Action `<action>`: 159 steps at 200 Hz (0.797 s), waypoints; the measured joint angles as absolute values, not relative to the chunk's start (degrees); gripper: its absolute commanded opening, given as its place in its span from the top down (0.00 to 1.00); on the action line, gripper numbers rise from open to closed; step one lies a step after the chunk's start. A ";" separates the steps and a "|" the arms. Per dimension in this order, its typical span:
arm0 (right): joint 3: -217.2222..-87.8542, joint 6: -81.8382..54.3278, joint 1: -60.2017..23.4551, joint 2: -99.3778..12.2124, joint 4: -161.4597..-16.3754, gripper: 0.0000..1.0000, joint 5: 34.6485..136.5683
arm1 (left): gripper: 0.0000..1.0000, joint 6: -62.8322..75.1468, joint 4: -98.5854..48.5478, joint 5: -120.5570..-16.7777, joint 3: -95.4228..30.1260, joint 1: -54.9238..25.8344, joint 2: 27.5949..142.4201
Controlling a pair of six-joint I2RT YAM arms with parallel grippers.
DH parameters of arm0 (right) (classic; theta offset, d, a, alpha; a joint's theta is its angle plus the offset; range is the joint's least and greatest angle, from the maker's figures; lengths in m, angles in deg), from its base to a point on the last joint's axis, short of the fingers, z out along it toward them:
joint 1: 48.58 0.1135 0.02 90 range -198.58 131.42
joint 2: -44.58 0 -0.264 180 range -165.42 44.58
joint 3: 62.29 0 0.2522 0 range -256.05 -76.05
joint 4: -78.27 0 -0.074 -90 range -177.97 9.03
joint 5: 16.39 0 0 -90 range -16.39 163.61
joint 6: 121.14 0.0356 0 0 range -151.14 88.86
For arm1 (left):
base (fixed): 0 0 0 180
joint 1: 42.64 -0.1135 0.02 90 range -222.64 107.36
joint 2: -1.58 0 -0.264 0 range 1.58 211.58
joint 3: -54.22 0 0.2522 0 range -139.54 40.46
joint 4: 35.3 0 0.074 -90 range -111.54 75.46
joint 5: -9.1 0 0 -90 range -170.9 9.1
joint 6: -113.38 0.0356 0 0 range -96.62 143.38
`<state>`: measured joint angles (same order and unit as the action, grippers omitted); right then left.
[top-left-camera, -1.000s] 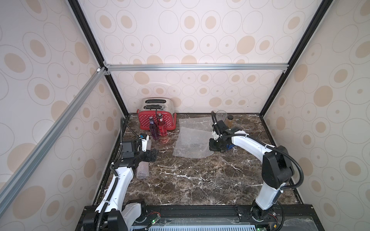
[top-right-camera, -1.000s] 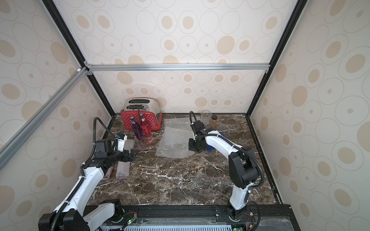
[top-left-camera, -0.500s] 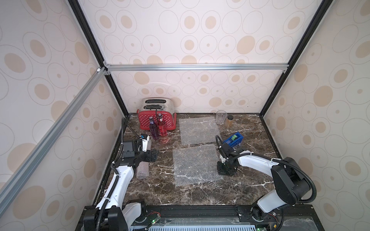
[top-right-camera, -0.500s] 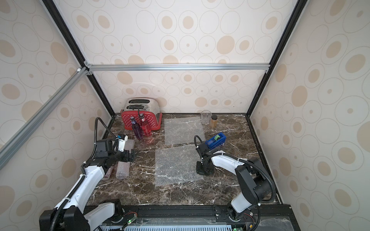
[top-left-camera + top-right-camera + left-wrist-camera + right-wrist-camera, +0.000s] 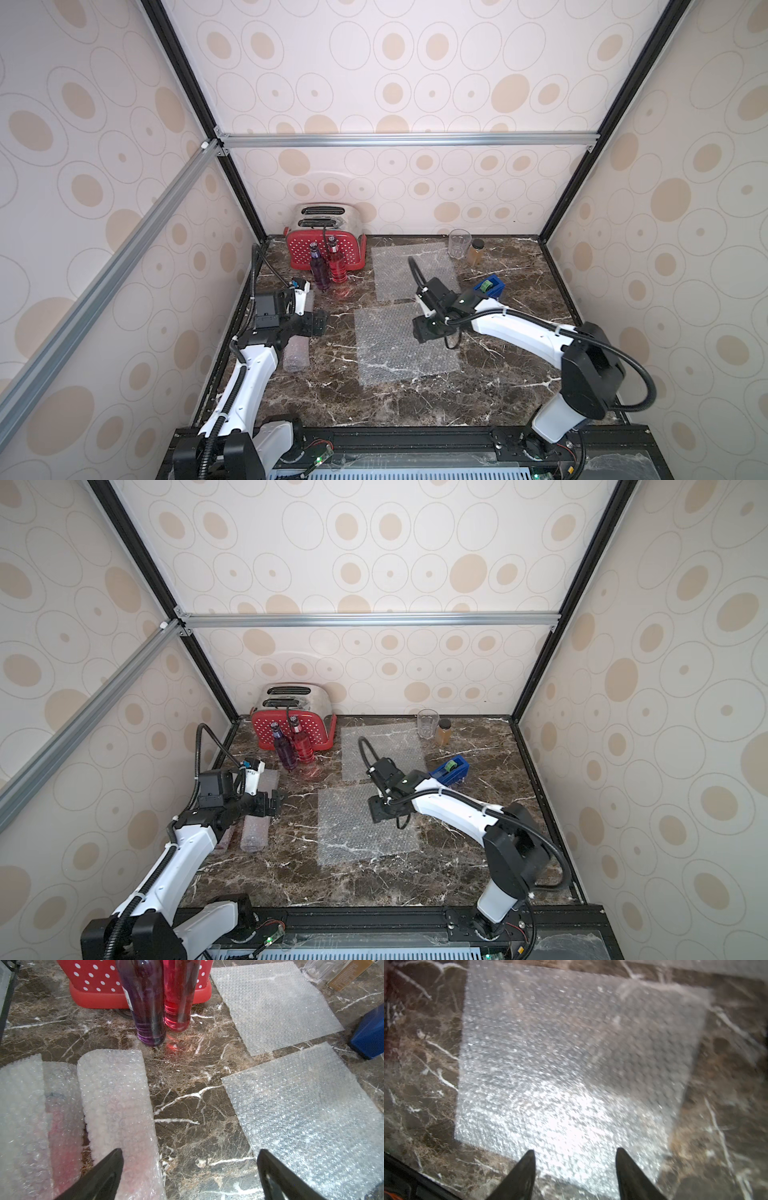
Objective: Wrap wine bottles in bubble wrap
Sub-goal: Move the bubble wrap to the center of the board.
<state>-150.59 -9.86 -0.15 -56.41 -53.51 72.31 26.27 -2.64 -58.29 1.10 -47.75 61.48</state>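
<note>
Right gripper hangs with jaws parted and empty over the near bubble wrap sheet, flat at mid-table; a second flat sheet lies just beyond. Left gripper gapes wide and empty by two wrapped rolls at the left edge. Two bare bottles, a purple bottle and a red bottle, stand upright side by side before a red toaster; the purple one's white label is unreadable. Far right: one glass, one amber jar, one blue tape dispenser.

toaster, glass, amber jar, tape dispenser
</note>
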 measured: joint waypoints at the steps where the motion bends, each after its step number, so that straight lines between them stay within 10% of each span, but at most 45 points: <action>1: -150.72 -10.06 -0.02 -56.65 -53.57 0.31 72.20 | 0.00 26.23 -2.64 -58.31 1.10 -47.75 61.46; 159: -162.00 -24.99 5.36 -76.78 -63.83 0.23 62.58 | 0.01 24.61 -1.24 -59.68 -3.49 -47.81 61.63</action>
